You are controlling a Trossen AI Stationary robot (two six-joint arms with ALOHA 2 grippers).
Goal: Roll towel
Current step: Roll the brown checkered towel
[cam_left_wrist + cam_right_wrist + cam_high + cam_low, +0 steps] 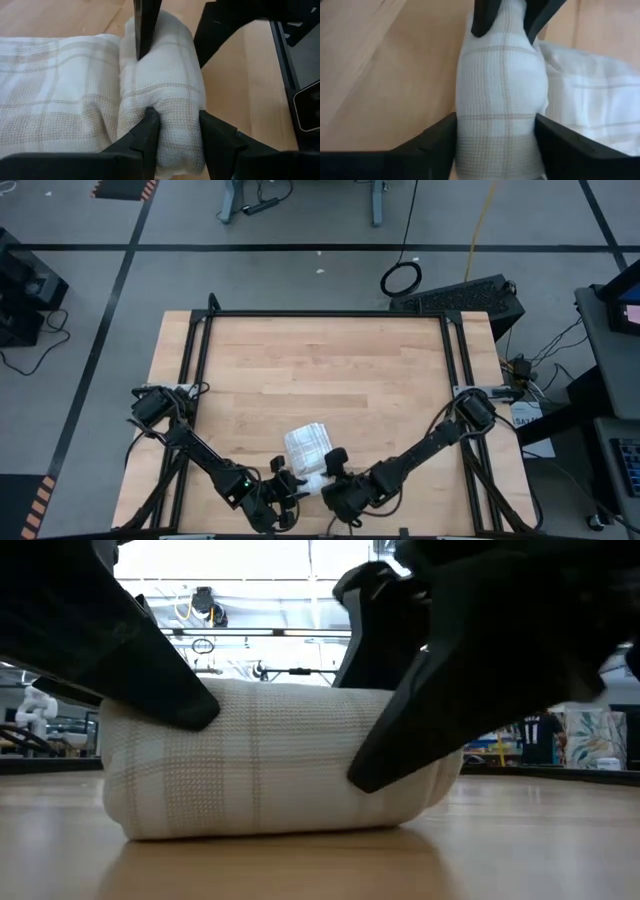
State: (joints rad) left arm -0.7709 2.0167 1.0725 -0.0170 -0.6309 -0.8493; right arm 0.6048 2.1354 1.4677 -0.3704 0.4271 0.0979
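Note:
The white check towel (307,446) lies near the table's near edge. Its near part is wound into a roll (270,760), and its far part lies flat on the wood (55,90). My left gripper (181,127) is shut on the roll's left end. My right gripper (495,137) is closing on the roll's right end. The two grippers face each other along the roll. In the high view they stand close together at the roll, the left gripper (288,482) and the right gripper (335,472). My left gripper pinches the roll's left end (172,117) between its two fingers, one on the far side where the cloth is dented in and one on the near side. The fingers slant down from the table's left, along the roll. The roll rests on the table. My right gripper has the roll's right end (500,125) between its two fingers, one on the near side and one on the far side. The fingers slant down from the table's right, along the roll. The roll rests on the table, its flat part (590,90) trailing toward the far edge.
The wooden table (320,370) is bare wood beyond the towel, inside a black frame (325,313). The towel lies close to the table's near edge.

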